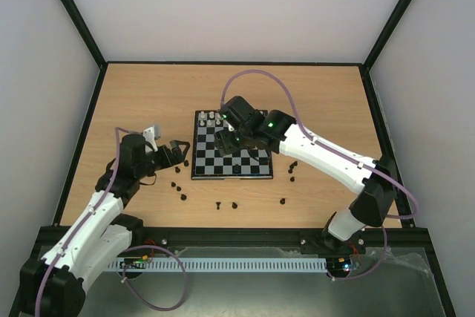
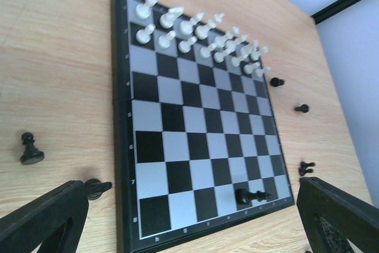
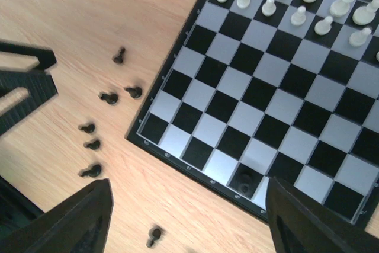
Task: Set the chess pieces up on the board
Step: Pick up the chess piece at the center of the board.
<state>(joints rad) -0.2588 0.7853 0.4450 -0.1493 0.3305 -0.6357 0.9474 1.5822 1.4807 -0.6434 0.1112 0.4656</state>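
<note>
The table top [image 1: 148, 94] is pale wood-grain with a smooth, matt finish, the chessboard [image 2: 177, 146] has smooth, faintly sheened black and silvery-grey squares in a black plastic-looking frame, and the white pieces [image 2: 145, 9] and black pieces [image 3: 134, 92] look like smooth plastic.

The board [image 1: 230, 177] lies in the middle of the desk [image 1: 148, 94], straight ahead of me. Two rows of chess pieces [image 2: 144, 9] stand along its far edge, one row behind the other. A single piece [image 3: 244, 179] sits on the row at the board's near edge, below my right jaws, which hang above the board. My left jaws are just off the board's left edge, over the desk. Loose pieces [image 3: 108, 97] are scattered on the desk left of the board's near left corner. Three more pieces [image 1: 234, 203] lie on the desk in front of the board, and three pieces [image 1: 292, 178] lie just right of its near right corner, one behind the other.
</note>
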